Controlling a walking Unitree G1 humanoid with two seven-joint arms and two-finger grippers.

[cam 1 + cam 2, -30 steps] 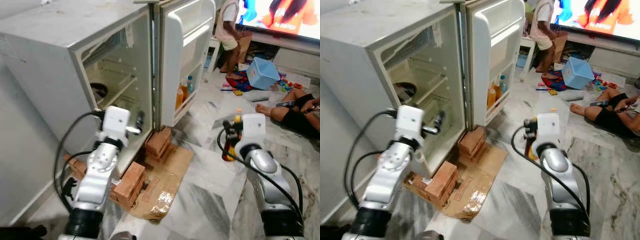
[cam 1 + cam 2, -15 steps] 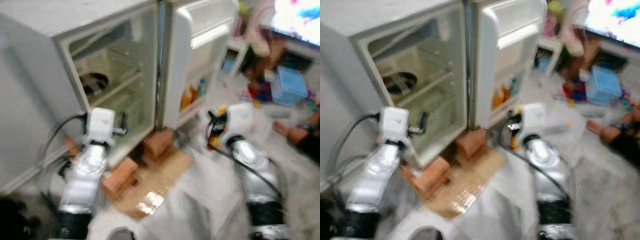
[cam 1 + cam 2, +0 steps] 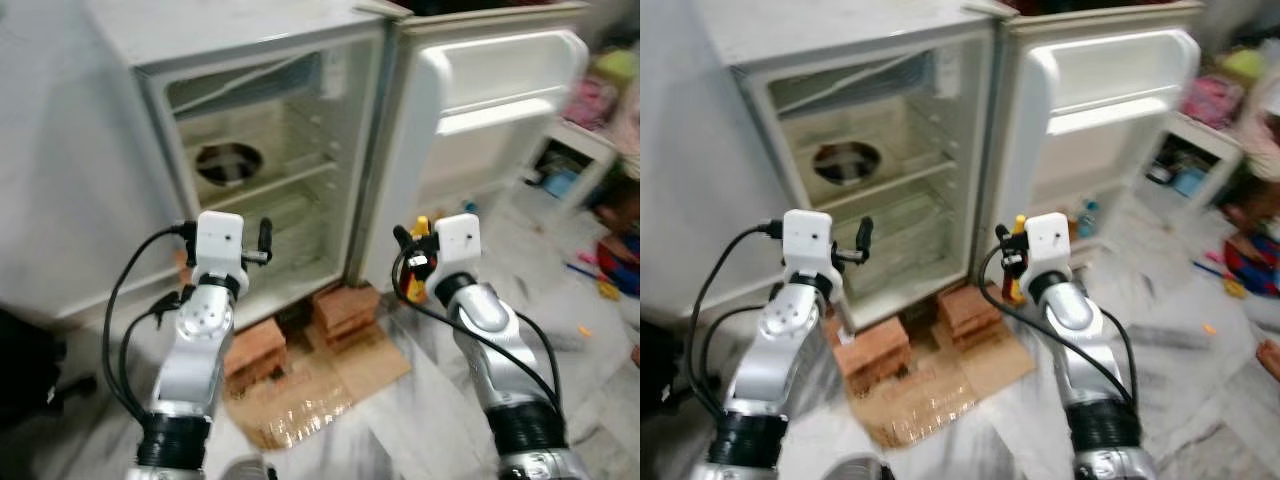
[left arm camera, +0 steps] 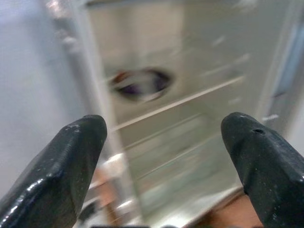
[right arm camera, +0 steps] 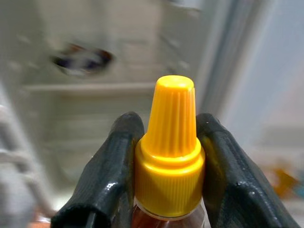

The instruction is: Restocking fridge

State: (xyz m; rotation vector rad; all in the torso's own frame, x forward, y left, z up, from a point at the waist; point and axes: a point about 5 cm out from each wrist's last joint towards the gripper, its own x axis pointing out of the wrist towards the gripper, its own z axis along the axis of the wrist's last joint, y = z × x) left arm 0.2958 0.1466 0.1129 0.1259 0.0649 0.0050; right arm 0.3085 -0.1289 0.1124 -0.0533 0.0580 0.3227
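Note:
A small white fridge (image 3: 130, 150) stands in front of me with its door (image 3: 495, 120) swung wide to the right. On its upper wire shelf sits a dark bowl (image 3: 228, 163). My right gripper (image 5: 168, 126) is shut on a sauce bottle (image 3: 413, 275) with a yellow cap (image 5: 171, 142), held upright before the door's lower shelf. My left gripper (image 4: 166, 137) is open and holds nothing, raised before the fridge's lower compartment, left of the bottle. A small bottle with a blue cap (image 3: 1087, 218) stands in the door shelf.
The fridge rests on red bricks (image 3: 345, 305), with more bricks (image 3: 255, 355) and flattened cardboard (image 3: 320, 395) on the marble floor in front. A white stand (image 3: 1195, 150) and scattered toys (image 3: 1240, 270) lie to the right, blurred.
The view has swung left and moved nearer, so the fridge interior now faces me and the television is out of frame. Both arms have moved a little, the right still gripping the bottle.

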